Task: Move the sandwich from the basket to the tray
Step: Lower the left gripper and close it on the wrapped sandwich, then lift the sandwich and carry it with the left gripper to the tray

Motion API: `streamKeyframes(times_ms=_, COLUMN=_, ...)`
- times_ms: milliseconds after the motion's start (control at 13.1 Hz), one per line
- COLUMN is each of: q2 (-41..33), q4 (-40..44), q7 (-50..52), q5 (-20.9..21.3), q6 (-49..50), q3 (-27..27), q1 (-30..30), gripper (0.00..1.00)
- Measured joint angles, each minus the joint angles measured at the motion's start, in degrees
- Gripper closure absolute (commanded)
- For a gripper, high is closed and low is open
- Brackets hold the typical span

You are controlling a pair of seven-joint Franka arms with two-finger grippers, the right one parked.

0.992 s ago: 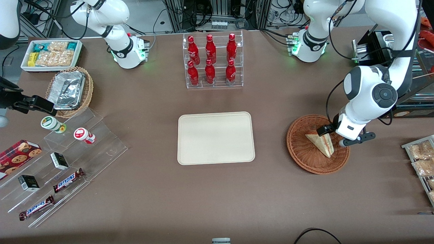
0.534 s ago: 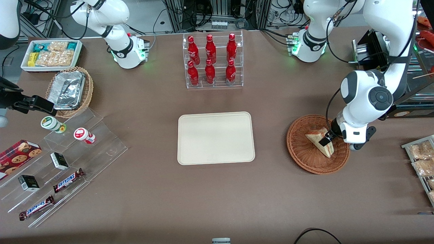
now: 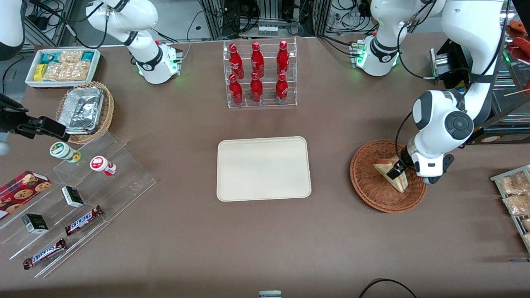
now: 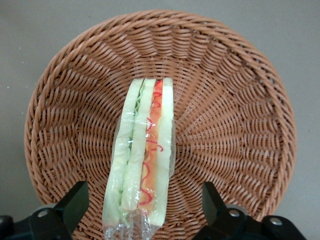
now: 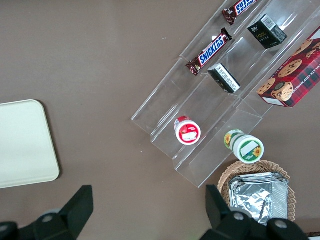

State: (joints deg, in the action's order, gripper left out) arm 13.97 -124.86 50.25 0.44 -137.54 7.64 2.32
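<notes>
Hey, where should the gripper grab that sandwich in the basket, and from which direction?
Probably from straight above, across the two flat bread faces. The sandwich stands on edge in the basket, its filling edge facing up, so the wide faces are free on either side. The gripper hangs over it with jaws open, one to each side.

There were six red bottles (image 3: 256, 89) in one clear rack (image 3: 261, 103), one cream tray (image 3: 263, 168), and two wicker baskets: one reddish-brown basket (image 3: 368, 186) and one tan basket (image 3: 108, 109). One sandwich (image 3: 389, 167) lay in the reddish-brown basket, with one gripper (image 3: 395, 170) over it, its two fingers spread either side. There were also two Snickers bars (image 3: 84, 220), two small dark boxes (image 3: 72, 196), two lidded cups (image 3: 62, 150), one cookie box (image 3: 22, 186) and one white snack box (image 3: 62, 84).
</notes>
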Motion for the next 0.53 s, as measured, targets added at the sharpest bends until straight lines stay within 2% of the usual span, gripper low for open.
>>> streamKeyframes(times_ms=229, q2=1.3, q4=-0.3, q7=0.0, q5=0.0, q6=0.0, q3=0.0, q1=0.0, gripper=0.00)
streamKeyframes(times_ms=305, q2=1.8, q4=-0.3, q7=0.0, q5=0.0, q6=0.0, q3=0.0, q1=0.0, gripper=0.12)
streamKeyframes(times_ms=382, q2=2.3, q4=-0.3, q7=0.0, q5=0.0, q6=0.0, q3=0.0, q1=0.0, gripper=0.48)
streamKeyframes(times_ms=458, q2=2.7, q4=-0.3, q7=0.1, q5=0.0, q6=0.0, q3=0.0, q1=0.0, gripper=0.95)
streamKeyframes(times_ms=534, q2=2.8, q4=-0.3, q7=0.1, q5=0.0, q6=0.0, q3=0.0, q1=0.0, gripper=1.00)
